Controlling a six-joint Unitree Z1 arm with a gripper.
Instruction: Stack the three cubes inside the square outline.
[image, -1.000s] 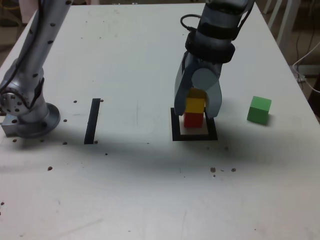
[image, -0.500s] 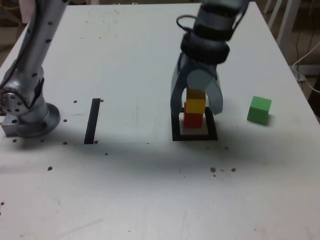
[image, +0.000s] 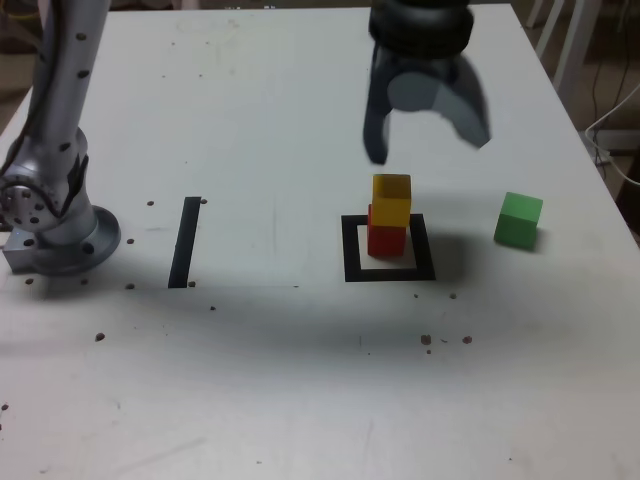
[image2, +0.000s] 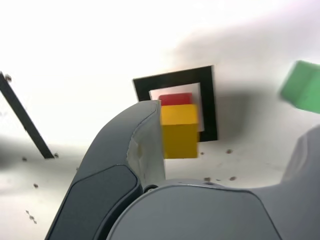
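Fingers of the gripper are spread wide apart and hold nothing, hanging in the air above the stack, clear of it. In the exterior view one finger points down at about 11 o'clock from the yellow cube, the other at about 1 o'clock.

That yellow cube sits on the red cube, shifted slightly so it does not line up exactly with the one below. The red cube rests on the white centre of the outline, toward its far edge. In the wrist view the yellow cube shows just beside the inner face of one finger, with the red cube peeking out under it and the outline around both.

The green cube stands alone on the counter at 3 o'clock from the stack, well apart from the outline; in the wrist view it is blurred.

A black tape strip lies at 9 o'clock from the outline, and the arm base stands further out at 9 o'clock. Small dark specks dot the counter at 6 o'clock from the outline.
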